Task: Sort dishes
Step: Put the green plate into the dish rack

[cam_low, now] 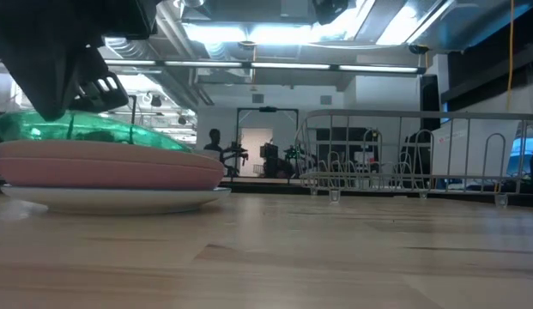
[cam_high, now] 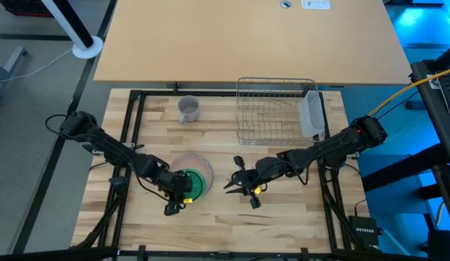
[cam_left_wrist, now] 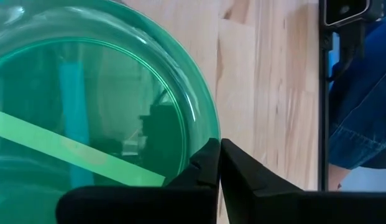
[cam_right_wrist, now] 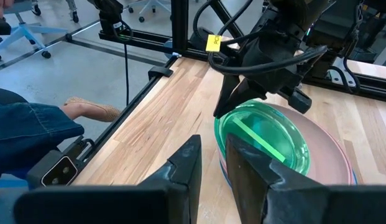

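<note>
Three plates are stacked at the table's near left. A green plate point(cam_high: 199, 181) lies tilted on top of a pink plate point(cam_low: 103, 167), which rests on a white plate point(cam_low: 120, 199). My left gripper point(cam_high: 180, 190) is shut on the green plate's near-left rim. My right gripper point(cam_high: 235, 185) is open and empty, just right of the stack and facing it. A small grey cup point(cam_high: 188, 109) stands upright on the table at the far left. My left gripper pinches the green plate's rim point(cam_left_wrist: 202, 146) between its two fingers, on the plate's near-left side. It comes slanting down from the table's left. The held edge is lifted and the plate is tilted, with its opposite edge point(cam_low: 184, 150) resting on the pink plate.
A wire dish rack point(cam_high: 275, 109) stands at the far right with a translucent tub point(cam_high: 311, 116) on its right side. Bare wood lies between the stack and the rack. A person's leg in jeans point(cam_right_wrist: 25, 130) shows beside the table.
</note>
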`<control>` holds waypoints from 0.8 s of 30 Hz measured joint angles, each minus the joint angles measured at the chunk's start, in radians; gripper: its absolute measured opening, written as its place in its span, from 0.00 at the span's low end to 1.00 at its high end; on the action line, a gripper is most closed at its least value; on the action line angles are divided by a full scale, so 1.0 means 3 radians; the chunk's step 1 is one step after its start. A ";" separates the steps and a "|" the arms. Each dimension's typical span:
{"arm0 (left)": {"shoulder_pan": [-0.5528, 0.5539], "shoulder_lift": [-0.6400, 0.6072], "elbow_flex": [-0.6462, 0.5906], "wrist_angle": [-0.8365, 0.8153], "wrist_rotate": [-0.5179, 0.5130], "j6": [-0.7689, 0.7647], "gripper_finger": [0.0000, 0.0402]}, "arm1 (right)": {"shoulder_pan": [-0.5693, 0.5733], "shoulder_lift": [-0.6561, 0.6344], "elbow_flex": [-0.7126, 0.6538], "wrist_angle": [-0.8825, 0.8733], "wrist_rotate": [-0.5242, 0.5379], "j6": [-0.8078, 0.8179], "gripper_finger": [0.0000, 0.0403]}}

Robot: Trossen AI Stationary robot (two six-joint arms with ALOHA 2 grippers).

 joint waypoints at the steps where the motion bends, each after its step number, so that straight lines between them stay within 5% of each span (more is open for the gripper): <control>1: 0.0000 -0.0016 0.0013 -0.0003 0.0000 0.0000 0.00 | 0.0000 0.0000 0.0000 0.0000 0.0000 0.0000 0.19; 24: -0.0010 -0.0007 0.0131 0.0245 0.0136 0.0123 0.00 | 0.0001 0.0000 -0.0001 -0.0013 -0.0028 0.0002 0.19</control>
